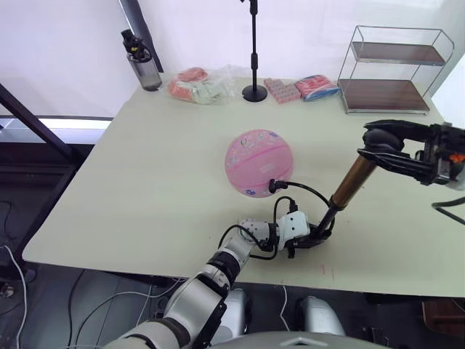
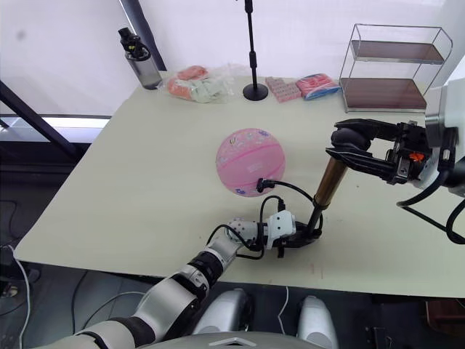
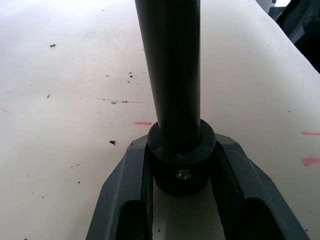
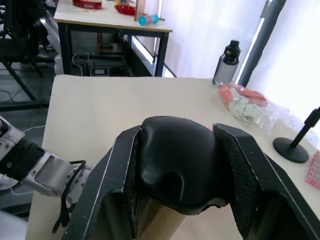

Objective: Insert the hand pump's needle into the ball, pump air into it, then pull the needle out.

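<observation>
Now, left hand [image 1: 311, 238] clamping hand pump [image 1: 350, 183] base nr table [image 1: 131, 189] front edge, right hand [image 1: 385, 144] clamped on T-handle [image 4: 175, 160].

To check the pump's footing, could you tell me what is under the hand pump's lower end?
The hand pump leans with its black base between the left gripper jaws on the table. Contact beneath is hidden.

The pump [image 2: 328, 183] stands tilted beside the ball [image 2: 251, 161]. The right gripper [image 2: 347, 145] clamps its handle. The left gripper [image 2: 309, 234] grips its base.
</observation>
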Controlling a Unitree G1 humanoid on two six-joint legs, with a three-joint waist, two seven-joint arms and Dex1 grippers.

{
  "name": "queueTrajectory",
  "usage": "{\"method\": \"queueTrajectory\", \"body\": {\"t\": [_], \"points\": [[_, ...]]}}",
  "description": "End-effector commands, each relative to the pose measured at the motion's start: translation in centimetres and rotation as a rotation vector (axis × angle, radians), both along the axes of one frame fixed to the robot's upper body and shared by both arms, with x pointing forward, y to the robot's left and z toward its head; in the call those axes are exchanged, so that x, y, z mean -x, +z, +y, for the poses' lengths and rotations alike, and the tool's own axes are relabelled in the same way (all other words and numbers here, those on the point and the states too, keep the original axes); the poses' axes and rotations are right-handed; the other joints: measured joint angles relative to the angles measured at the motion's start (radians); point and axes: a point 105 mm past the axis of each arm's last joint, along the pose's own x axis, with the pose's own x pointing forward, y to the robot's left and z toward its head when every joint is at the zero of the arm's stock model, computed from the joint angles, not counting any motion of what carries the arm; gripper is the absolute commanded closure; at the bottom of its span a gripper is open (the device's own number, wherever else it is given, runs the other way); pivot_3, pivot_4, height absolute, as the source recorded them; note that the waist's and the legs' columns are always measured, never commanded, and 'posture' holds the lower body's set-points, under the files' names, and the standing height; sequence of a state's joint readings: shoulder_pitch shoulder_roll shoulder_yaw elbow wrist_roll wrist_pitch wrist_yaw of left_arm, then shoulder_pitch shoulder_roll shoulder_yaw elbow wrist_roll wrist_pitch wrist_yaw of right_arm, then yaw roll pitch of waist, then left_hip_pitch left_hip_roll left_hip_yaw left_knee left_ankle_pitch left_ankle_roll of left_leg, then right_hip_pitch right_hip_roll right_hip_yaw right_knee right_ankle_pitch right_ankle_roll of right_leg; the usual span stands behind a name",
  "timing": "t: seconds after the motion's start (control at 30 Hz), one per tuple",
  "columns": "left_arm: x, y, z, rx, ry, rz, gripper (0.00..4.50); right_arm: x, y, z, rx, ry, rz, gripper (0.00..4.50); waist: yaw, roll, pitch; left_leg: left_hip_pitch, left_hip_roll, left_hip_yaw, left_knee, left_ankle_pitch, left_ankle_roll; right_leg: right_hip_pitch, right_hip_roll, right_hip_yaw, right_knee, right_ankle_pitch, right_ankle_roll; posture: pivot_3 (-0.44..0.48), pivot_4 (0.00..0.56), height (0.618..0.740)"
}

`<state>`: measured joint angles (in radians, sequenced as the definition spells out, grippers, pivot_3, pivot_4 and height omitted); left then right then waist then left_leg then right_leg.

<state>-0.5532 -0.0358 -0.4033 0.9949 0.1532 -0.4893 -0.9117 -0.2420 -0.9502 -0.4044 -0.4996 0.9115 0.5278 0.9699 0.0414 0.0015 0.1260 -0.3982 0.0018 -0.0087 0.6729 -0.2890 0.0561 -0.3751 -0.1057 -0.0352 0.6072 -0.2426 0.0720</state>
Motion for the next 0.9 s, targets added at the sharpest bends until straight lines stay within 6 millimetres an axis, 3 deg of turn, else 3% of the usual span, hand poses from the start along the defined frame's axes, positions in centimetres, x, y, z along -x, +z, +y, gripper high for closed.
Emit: {"method": "queueTrajectory", "body": {"t": [0.03,0.27,0.6,0.77,0.9], "points": [[2.8,-5.3,2.3,-0.179,-0.009,0.154,3.38,-0.4,-1.8,-0.3,0.039,-0.041,-0.031,2.79,-0.002,-0.001,-0.001,0.001,0.000,0.000,0.000,0.000,0.000,0.000,0.000,0.000,0.000,0.000,0.000,0.000,0.150,0.736],[2.7,-5.2,2.3,-0.178,-0.008,0.152,3.38,-0.9,-7.8,0.4,0.057,-0.037,0.053,2.79,-0.011,-0.008,-0.011,0.010,0.002,-0.001,-0.001,0.000,0.000,0.007,0.004,0.000,0.001,0.000,0.000,0.000,0.150,0.736],[2.8,-5.3,2.5,-0.176,0.004,0.155,3.38,-1.6,-18.1,0.7,0.095,-0.142,0.186,2.79,-0.026,-0.012,-0.016,0.018,0.002,-0.001,-0.002,0.000,0.000,0.014,0.003,0.001,0.001,-0.001,0.000,0.000,0.150,0.736],[2.8,-5.3,2.5,-0.174,0.004,0.157,3.38,-1.1,-20.6,1.1,0.106,-0.135,0.230,2.79,-0.027,-0.013,-0.021,0.019,0.003,0.000,-0.002,0.000,0.000,0.015,0.002,0.002,0.001,-0.001,0.000,0.000,0.150,0.736],[2.9,-5.3,2.6,-0.175,0.002,0.157,3.38,-0.9,-20.4,1.0,0.099,-0.121,0.213,2.79,-0.028,-0.016,-0.025,0.019,0.004,-0.001,-0.003,0.000,-0.001,0.015,0.001,0.002,0.001,-0.001,0.000,0.000,0.150,0.736]]}}
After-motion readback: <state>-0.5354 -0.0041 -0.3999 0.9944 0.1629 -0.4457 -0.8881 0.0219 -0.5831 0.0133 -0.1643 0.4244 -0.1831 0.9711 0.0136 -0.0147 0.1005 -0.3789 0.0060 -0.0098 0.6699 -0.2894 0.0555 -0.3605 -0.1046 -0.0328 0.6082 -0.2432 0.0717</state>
